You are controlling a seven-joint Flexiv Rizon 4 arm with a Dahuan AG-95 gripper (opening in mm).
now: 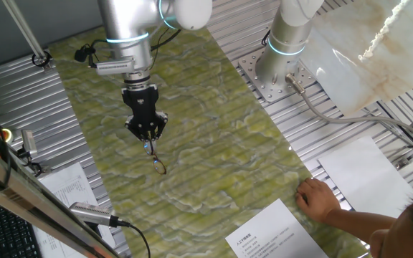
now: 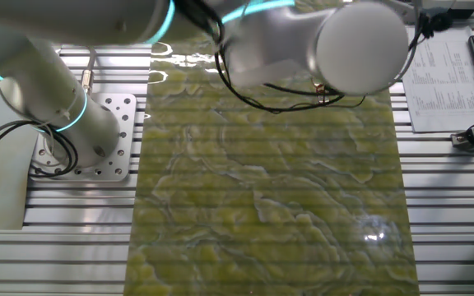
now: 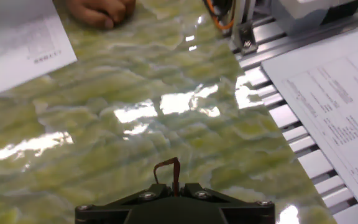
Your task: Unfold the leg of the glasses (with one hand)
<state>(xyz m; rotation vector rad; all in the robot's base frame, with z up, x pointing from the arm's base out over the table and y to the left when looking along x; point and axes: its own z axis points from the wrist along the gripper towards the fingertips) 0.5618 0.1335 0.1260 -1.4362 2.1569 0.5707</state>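
one pincer | clamps thin brown wire glasses | dangling

glasses mostly in view below pincer | lenses too small to tell

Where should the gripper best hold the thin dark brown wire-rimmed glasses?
The thin dark brown wire-rimmed glasses already hang from the gripper, pinched at their upper end from above. That grip looks reasonable: the fine wire fits between shut fingers, leaving the lower part free. Which part is pinched cannot be told.
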